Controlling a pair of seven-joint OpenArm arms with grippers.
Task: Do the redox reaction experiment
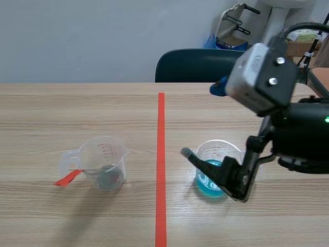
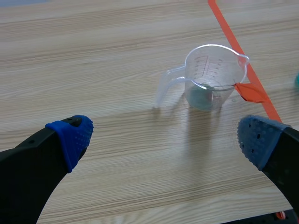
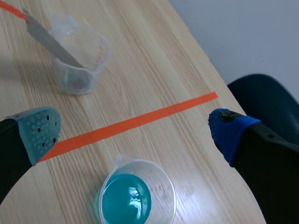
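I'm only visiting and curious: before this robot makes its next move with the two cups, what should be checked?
1. Right gripper open: ok.
2. Cup of blue liquid upright, under the right gripper: ok.
3. Left gripper open, holding nothing: ok.
4. Clear cup upright ahead of the left gripper, grey strip leaning in it: ok.
5. Right gripper low enough to close on the cup of blue liquid: not yet.
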